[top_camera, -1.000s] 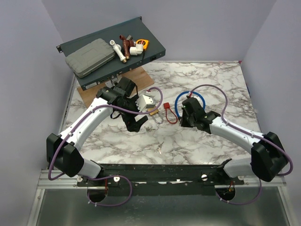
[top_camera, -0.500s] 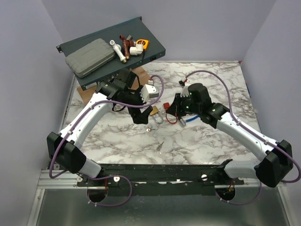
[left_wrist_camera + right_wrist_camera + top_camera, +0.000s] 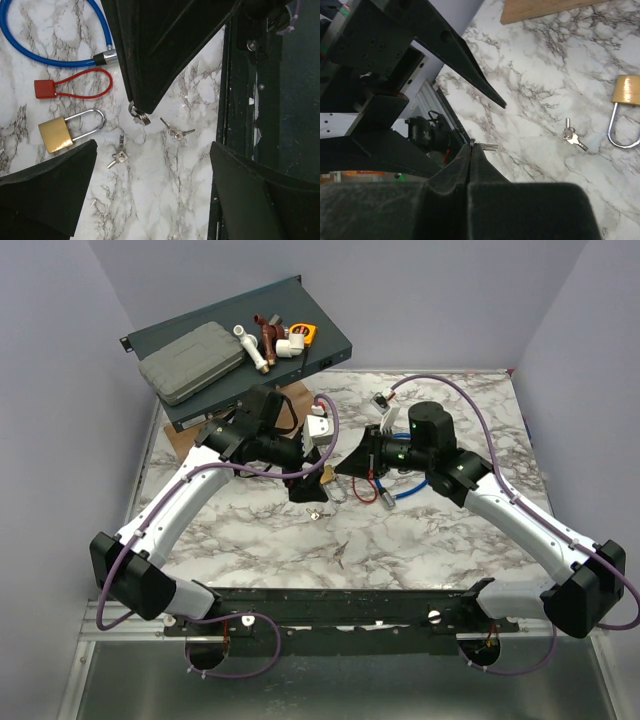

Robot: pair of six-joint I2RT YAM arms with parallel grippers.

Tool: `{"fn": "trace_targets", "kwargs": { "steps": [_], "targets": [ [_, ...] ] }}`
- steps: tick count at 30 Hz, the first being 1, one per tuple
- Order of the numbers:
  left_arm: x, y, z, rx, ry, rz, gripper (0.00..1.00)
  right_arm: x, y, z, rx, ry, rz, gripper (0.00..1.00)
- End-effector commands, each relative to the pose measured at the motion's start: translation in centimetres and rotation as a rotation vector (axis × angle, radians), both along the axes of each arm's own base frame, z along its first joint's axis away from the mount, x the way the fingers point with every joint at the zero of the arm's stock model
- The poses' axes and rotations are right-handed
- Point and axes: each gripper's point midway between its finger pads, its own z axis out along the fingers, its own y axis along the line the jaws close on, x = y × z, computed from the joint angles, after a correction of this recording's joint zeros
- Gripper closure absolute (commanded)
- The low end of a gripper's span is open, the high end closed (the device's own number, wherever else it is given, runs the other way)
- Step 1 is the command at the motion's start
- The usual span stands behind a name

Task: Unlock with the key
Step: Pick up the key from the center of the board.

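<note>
My right gripper [image 3: 471, 146] is shut on the key [image 3: 491, 147]; its ring and thin silver blades poke out past the fingertips. In the left wrist view those black fingers [image 3: 150, 60] reach down from the top, with the key's ring [image 3: 139, 119] hanging at their tip above the marble. The brass padlock [image 3: 55, 134] lies flat just left of it, silver shackle closed. My left gripper [image 3: 152, 192] stands open over bare marble, nothing between its fingers. From above, the right gripper [image 3: 341, 471] and left gripper [image 3: 305, 490] nearly meet beside the padlock [image 3: 327, 476].
Two more small key bunches [image 3: 118, 156] [image 3: 176, 133] lie loose on the marble. A red cable lock [image 3: 75, 87] and a blue cable lock [image 3: 50, 50] lie beyond the padlock. A dark tray [image 3: 325, 345] with a grey case [image 3: 190, 362] stands back left.
My right arm has swung left and up, carrying the key from the blue cable lock to beside the padlock. The left arm has shifted slightly back and right.
</note>
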Motion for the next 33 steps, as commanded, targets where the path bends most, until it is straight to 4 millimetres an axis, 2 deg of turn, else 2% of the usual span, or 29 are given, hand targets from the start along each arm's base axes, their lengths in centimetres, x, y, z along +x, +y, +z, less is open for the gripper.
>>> {"fn": "trace_targets", "kwargs": {
  "steps": [1,7,10,17,20,23,28,33],
  "targets": [
    [-0.6,-1.4,2.2,-0.094,-0.041,-0.108,0.06,-1.8,1.2,3.3,0.118,-0.022,0.11,0.99],
    [-2.3,-1.5,3.4,-0.14,-0.044,-0.228,0.06,-3.0,1.6,4.8,0.186,-0.029,0.172,0.99],
    [-3.3,-1.2,3.9,-0.148,-0.047,-0.282,0.09,-3.1,1.5,5.2,0.2,-0.043,0.17,0.99],
    [-3.6,-0.5,4.6,-0.104,-0.078,-0.254,0.35,-3.4,1.1,6.2,0.217,-0.077,0.159,0.99],
    [-3.2,-0.4,4.8,-0.096,-0.082,-0.212,0.5,-3.6,0.9,6.5,0.224,-0.09,0.155,0.99],
    [-2.7,-0.8,5.1,-0.112,-0.074,-0.173,0.57,-3.7,0.8,6.7,0.233,-0.093,0.155,0.99],
    [-2.8,-1.4,5.5,-0.126,-0.044,-0.16,0.57,-3.9,0.7,6.6,0.233,-0.091,0.157,0.99],
    [-4.2,-1.7,5.7,-0.129,-0.021,-0.201,0.51,-3.9,0.8,6.9,0.257,-0.1,0.16,0.99]
  ]
}}
